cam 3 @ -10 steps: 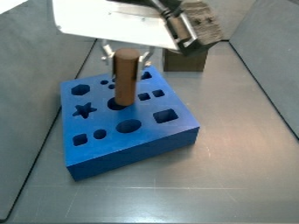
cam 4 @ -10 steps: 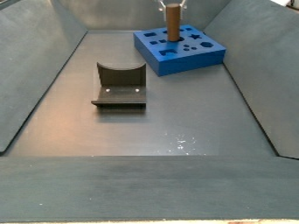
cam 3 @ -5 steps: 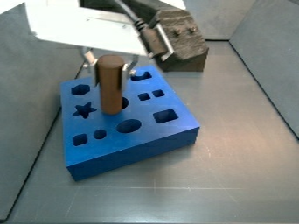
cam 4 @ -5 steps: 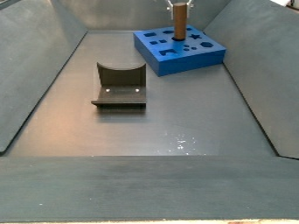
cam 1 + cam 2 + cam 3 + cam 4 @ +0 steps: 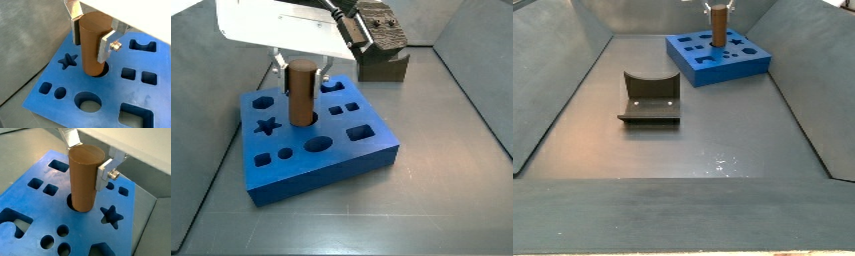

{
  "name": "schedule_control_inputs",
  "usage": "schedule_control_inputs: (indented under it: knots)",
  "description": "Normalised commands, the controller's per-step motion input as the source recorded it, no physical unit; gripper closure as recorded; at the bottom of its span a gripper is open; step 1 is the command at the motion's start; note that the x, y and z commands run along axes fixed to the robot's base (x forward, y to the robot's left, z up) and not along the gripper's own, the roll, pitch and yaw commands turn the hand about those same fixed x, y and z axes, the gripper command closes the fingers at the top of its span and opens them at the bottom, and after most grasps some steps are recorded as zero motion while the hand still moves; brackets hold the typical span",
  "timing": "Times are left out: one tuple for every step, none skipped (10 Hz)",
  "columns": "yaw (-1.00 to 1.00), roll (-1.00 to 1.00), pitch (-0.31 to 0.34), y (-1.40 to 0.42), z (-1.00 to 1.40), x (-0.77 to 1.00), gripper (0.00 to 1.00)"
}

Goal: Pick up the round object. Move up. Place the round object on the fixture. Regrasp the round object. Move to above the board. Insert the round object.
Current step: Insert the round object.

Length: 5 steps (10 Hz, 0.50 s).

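Two end effector (image 5: 92,34) plates pinch the round object (image 5: 85,178), upright but off-centre over the board (image 5: 318,150) hole.

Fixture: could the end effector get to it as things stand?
Probably not yet: the end effector is shut on the peg, whose lower end is off-centre over the board's round hole. The fixture itself stands unobstructed.

The brown round object (image 5: 92,44) stands upright between the gripper (image 5: 92,31) fingers — its lower end only partly over a round hole of the blue board (image 5: 100,95), the dark fixture (image 5: 649,98) well apart.
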Motion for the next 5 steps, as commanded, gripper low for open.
schedule_control_inputs:
  knots:
    - [0.0, -0.08, 0.02, 0.0, -0.26, 0.0, 1.0]
    - [0.02, 0.03, 0.06, 0.0, -0.05, -0.08, 1.0]
    - [0.0, 0.04, 0.04, 0.0, -0.15, -0.13, 1.0]
    - [0.0, -0.02, 0.023, 0.0, -0.69, -0.27, 1.0]
    - [0.0, 0.0, 0.051, 0.0, -0.84, -0.28, 1.0]
